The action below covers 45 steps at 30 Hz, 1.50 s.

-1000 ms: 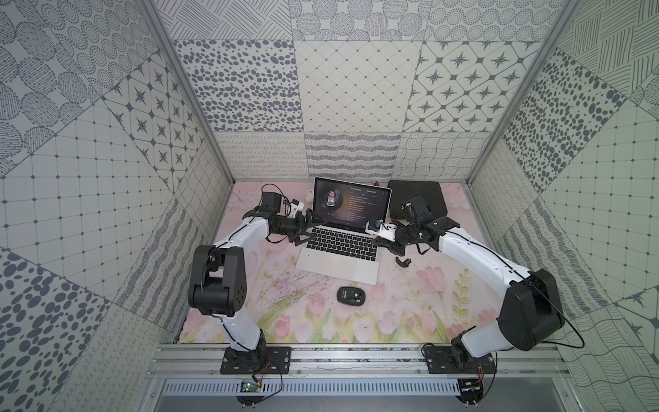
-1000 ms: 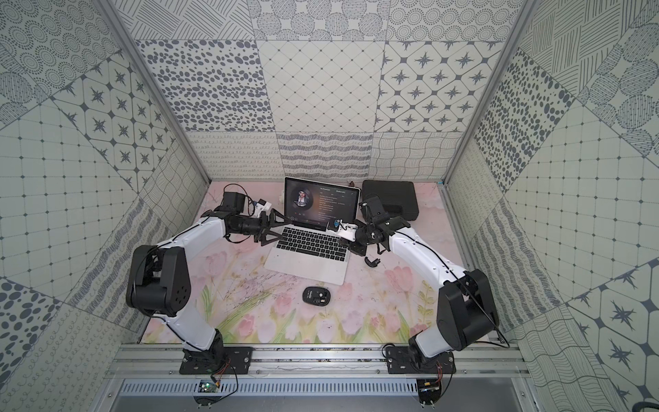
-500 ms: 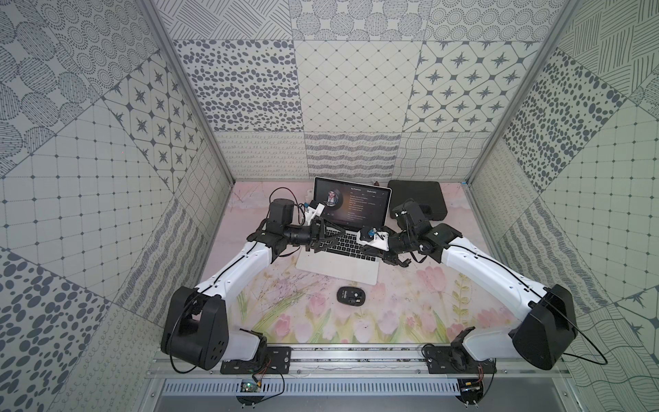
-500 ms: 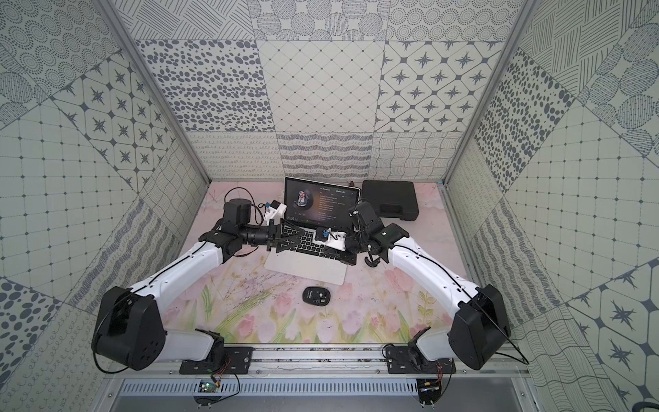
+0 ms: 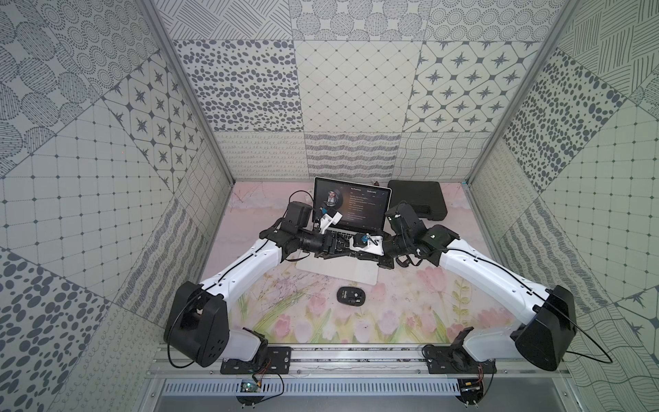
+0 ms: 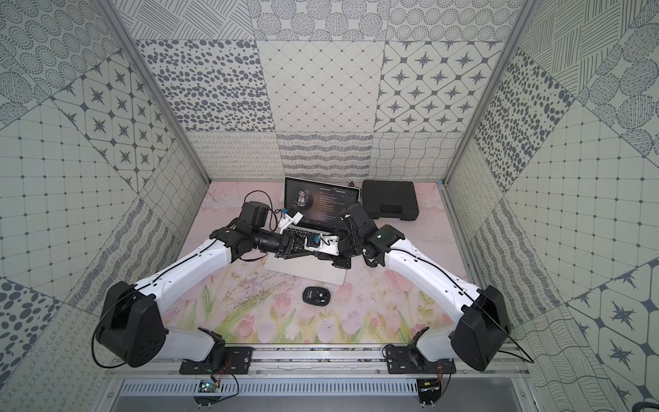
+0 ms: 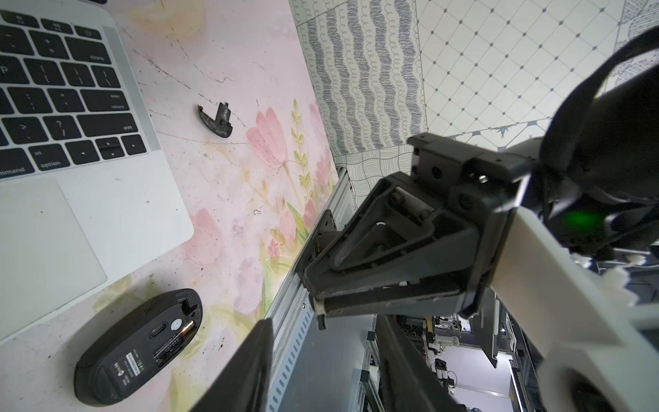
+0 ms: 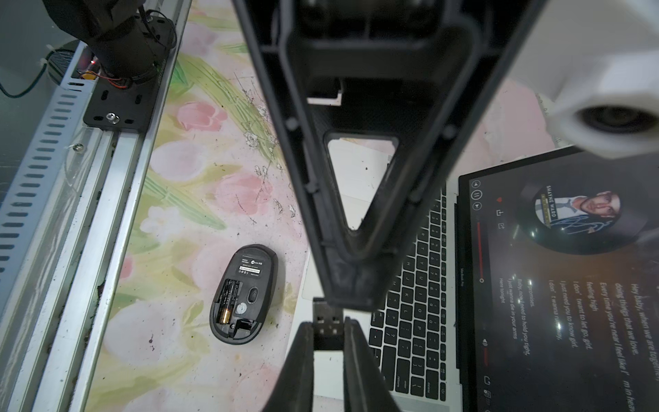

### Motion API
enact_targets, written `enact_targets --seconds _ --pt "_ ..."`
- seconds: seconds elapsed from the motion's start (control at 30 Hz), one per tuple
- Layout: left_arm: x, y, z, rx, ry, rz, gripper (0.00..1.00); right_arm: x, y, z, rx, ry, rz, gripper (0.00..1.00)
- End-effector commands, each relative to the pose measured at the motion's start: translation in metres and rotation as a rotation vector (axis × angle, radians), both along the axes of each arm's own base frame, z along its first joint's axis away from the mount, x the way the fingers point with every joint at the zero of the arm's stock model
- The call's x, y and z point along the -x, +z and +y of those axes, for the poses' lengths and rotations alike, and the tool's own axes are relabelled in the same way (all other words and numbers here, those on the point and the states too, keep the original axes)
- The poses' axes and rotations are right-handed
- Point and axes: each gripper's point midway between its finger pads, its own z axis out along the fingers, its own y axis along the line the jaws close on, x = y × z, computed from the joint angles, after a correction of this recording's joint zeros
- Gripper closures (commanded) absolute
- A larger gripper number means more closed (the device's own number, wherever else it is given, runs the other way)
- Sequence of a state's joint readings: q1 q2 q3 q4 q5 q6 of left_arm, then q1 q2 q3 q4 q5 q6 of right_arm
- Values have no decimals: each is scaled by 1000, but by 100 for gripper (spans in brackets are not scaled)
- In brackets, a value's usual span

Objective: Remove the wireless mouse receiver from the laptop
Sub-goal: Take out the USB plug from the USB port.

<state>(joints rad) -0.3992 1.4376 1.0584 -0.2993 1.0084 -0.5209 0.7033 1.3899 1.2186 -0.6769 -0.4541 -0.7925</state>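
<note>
surface: a floral-print table [image 5: 285, 321] inside a booth of patterned wall panels.
left gripper [image 7: 322, 326]: raised over mid-table, jaws partly spread, no contact with anything visible.
laptop [image 5: 338, 273]: back-middle of the table, lid up, screen lit.
mouse [image 5: 350, 296]: near the front edge, middle, belly up, battery bay uncovered.
wireless mouse receiver [image 8: 327, 321]: out of its port, in the air above the laptop's keyboard; black cap pinched, metal plug sticking out free.
right gripper [image 8: 328, 331]: clamped on the receiver's cap, its tip sitting between the left gripper's spread fingers.
cover piece [image 7: 215, 121]: small curved black plastic lying on the table just right of the laptop; probably the mouse's battery lid.
case [image 5: 417, 198]: black, back-right corner.
handling: likely featherweight, stiff and smooth, so easily flicked away; the flat faces of the bare plug look like the only hold open to a second gripper.
</note>
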Motion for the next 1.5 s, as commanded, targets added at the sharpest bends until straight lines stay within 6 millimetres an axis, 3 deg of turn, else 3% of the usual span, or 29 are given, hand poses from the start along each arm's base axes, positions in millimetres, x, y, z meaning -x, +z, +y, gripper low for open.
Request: enact_targets --seconds 0.0,0.2,0.73,0.9,0.97,1.03,1.1,1.27,1.47 --pt "6 -8 -2 -31 -45 -25 56 -3 19 3 -24 -12 -44 89" --pt "7 -12 -8 -48 -62 -3 59 -2 19 4 -11 -14 -53 89" --pt "4 -9 -11 -48 -60 8 86 1 13 7 11 -11 -53 89" --pt "5 -9 -12 -37 -70 22 100 -1 13 8 17 -15 -58 86" --pt "6 -11 -12 -37 -73 27 100 -1 14 9 12 -16 -61 84" --pt "7 -11 -12 -40 -74 29 100 -2 15 10 8 -23 -65 74" --pt "8 -12 -11 -42 -75 31 100 -6 19 8 -3 -50 -80 51" --pt "4 -11 -9 -54 -59 17 100 -25 41 -11 -92 -190 -92 6" --pt "-8 -3 -8 -39 -26 -61 100 -50 91 -34 -402 -502 76 3"
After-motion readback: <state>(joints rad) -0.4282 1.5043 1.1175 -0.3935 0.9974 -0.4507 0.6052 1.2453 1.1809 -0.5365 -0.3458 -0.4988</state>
